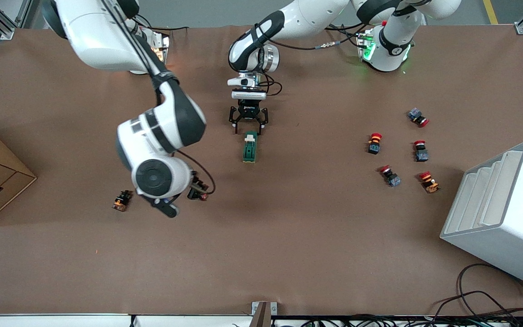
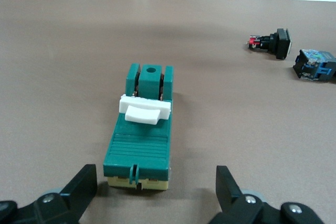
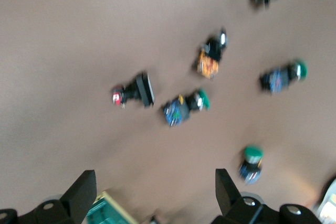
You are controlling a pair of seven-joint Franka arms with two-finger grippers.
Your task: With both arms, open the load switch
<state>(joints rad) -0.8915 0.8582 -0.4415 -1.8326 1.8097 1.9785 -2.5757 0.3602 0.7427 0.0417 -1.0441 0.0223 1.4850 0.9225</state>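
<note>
Dark-green load switch [image 2: 140, 140] — white tab, cream base — beneath spread left tool [image 1: 248, 126]

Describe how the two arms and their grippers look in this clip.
Both arms are glossy white with black joint bands. The left arm rises from a green-lit base, with black cables running along it. The right arm carries a black cable looping beside its wrist. The left gripper is black with two angular fingers under a white-and-silver wrist block; the right gripper shows matching black fingers.
</note>
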